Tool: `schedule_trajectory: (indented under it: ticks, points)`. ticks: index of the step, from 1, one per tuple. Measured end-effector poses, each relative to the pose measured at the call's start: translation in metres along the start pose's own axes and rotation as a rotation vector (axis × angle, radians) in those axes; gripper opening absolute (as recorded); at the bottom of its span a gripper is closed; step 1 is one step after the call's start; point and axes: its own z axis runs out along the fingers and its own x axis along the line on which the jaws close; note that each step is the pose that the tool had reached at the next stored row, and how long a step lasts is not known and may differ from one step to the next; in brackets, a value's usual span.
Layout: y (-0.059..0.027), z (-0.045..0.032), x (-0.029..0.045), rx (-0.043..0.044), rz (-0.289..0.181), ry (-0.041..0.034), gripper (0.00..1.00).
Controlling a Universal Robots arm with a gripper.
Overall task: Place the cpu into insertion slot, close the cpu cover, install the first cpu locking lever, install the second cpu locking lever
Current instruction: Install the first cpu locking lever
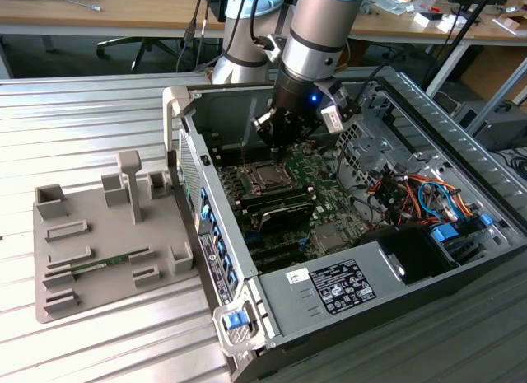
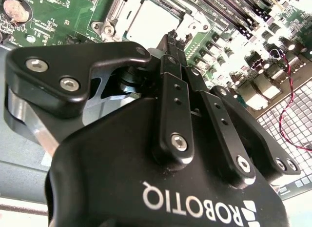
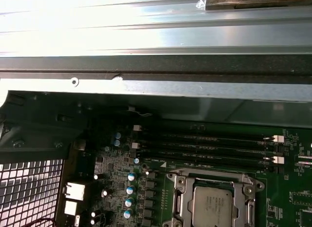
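The cpu (image 3: 210, 207) lies flat in the insertion slot on the green motherboard (image 1: 329, 203), its silvery top showing. The cpu cover (image 3: 209, 176), a thin metal frame, lies down around the cpu (image 2: 152, 21). The socket below is hidden by both. I cannot tell how the locking levers stand. In the exterior view my gripper (image 1: 274, 144) hangs just above and behind the cpu (image 1: 268, 178), inside the open computer case. In the second wrist view my gripper (image 2: 173, 37) is shut, its black fingers (image 2: 174, 97) pressed together with nothing between them, tips close over the socket's edge.
Long black memory slots (image 3: 209, 149) run beside the socket, near the case wall (image 3: 156, 66). A black module (image 1: 280, 206) lies in front of the socket. Coloured cables (image 1: 412, 193) crowd the exterior view's right. A grey fixture tray (image 1: 107, 235) sits outside the case.
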Motion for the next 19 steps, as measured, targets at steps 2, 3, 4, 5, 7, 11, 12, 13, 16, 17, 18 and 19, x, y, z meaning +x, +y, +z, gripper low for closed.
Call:
schedule_trajectory:
  ticks: [2, 3, 4, 5, 7, 11, 12, 13, 16, 17, 18, 19]
  points:
    - [0.0000, 0.0000, 0.0002, -0.0001, 0.000, 0.0000, 0.10]
    - [0.0000, 0.0000, 0.0004, 0.0000, 0.000, 0.0000, 0.10]
    - [0.0000, 0.0000, 0.0006, 0.0000, 0.000, 0.0000, 0.10]
    - [0.0001, 0.0000, 0.0007, -0.0001, 0.000, 0.0000, 0.10]
    - [0.0001, 0.0000, 0.0010, 0.0000, 0.000, 0.0000, 0.10]
    - [0.0002, 0.0001, 0.0022, 0.0000, 0.000, 0.0000, 0.10]
    - [0.0002, 0.0001, 0.0025, 0.0000, 0.000, 0.0000, 0.10]
    - [0.0002, 0.0001, 0.0028, 0.0000, 0.000, 0.0000, 0.10]
    - [0.0003, 0.0001, 0.0036, 0.0000, 0.000, 0.0000, 0.10]
    - [0.0003, 0.0001, 0.0037, 0.0000, 0.000, 0.0000, 0.10]
    - [0.0003, 0.0001, 0.0038, 0.0000, 0.000, 0.0000, 0.10]
    - [0.0003, 0.0001, 0.0040, 0.0000, 0.000, 0.0000, 0.10]
